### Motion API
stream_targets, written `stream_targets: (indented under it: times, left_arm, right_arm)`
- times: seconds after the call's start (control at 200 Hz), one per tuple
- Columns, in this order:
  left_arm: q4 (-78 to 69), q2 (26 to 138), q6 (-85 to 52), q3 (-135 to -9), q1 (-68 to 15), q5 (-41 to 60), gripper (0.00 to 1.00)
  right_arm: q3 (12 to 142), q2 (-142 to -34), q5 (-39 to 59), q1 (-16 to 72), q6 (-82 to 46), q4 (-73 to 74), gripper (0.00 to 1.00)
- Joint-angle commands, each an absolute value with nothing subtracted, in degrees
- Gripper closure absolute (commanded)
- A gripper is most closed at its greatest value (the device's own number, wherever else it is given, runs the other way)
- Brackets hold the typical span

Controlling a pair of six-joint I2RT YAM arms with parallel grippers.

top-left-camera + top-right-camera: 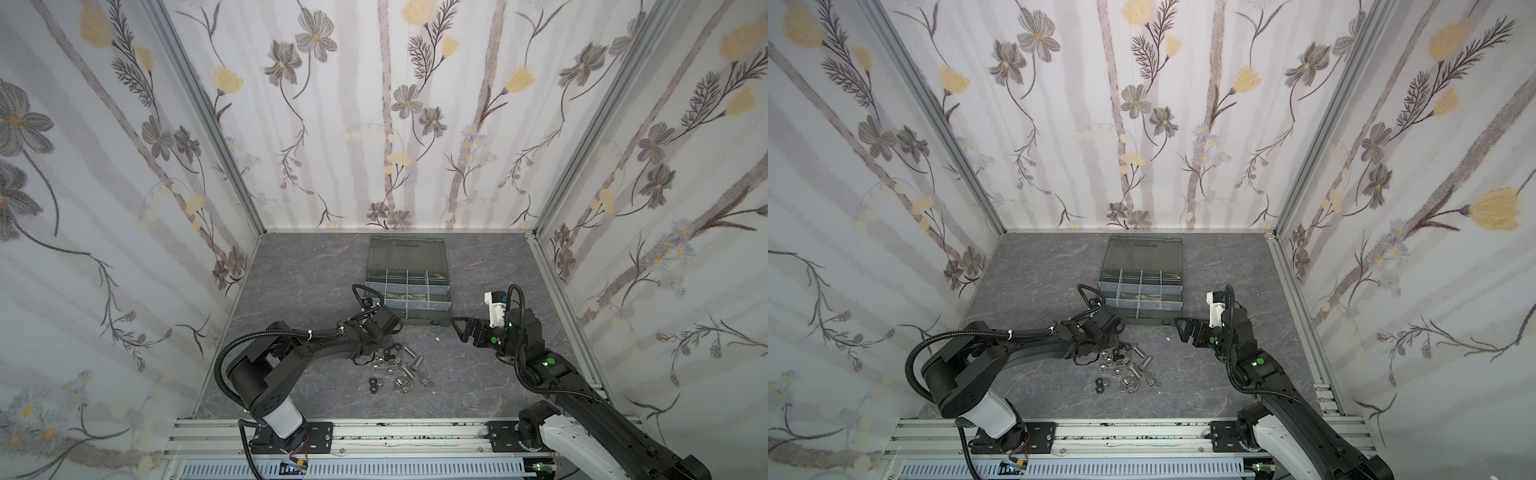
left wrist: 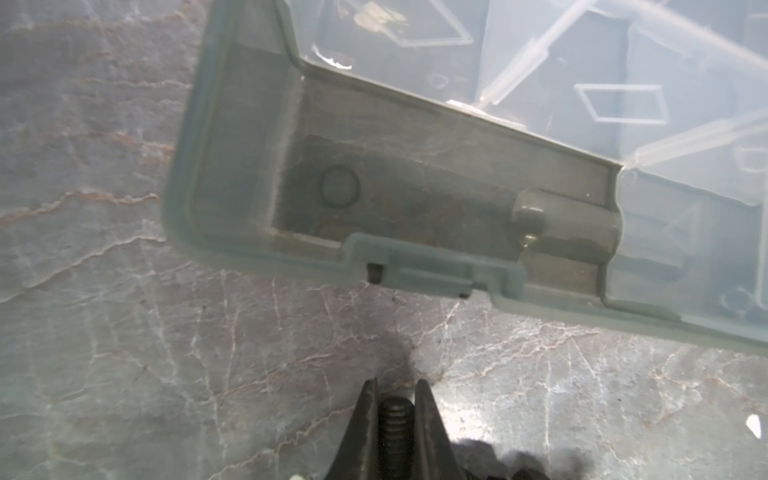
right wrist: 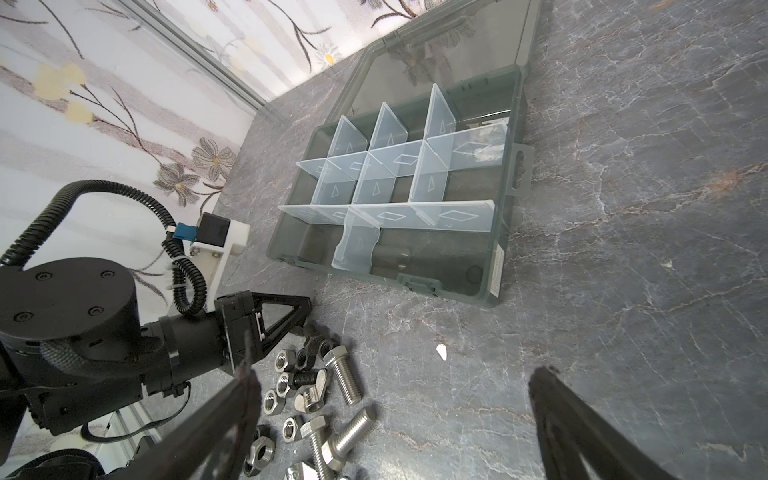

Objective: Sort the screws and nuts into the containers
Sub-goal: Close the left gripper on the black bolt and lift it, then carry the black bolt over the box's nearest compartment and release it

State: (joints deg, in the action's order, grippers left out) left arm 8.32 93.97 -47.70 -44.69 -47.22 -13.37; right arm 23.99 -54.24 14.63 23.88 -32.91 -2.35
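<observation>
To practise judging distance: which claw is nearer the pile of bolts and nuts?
Left. The left claw is at the far edge of the pile, shut on a black screw; the right claw hangs open off to its right.

The dark grey, marble-veined table [image 1: 299, 291] carries an organiser case [image 1: 424, 321] toward the back (its lid [image 1: 405, 253] lies open flat behind it). Loose screws [image 1: 409, 352] and nuts [image 1: 376, 368] are heaped nearer the front, with a white fleck [image 1: 437, 339] between heap and case.
</observation>
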Motion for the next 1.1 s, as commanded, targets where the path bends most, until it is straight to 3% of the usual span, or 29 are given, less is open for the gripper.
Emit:
stream_targets:
  times: [0.0, 0.51, 1.094]
  left_arm:
    - [12.0, 94.9, -46.9, -45.1, -47.5, -12.7, 0.93]
    - [13.2, 89.8, -40.7, -56.1, -46.4, -11.7, 0.96]
    - [13.1, 100.6, -35.2, -65.6, -40.6, -8.7, 0.96]
  right_arm:
    - [24.0, -53.9, 14.0, 24.0, -33.4, -1.2, 0.00]
    - [24.0, -53.2, 13.4, 23.9, -33.4, -1.8, 0.00]
    - [23.2, -48.8, 10.8, 24.2, -35.0, -4.8, 0.00]
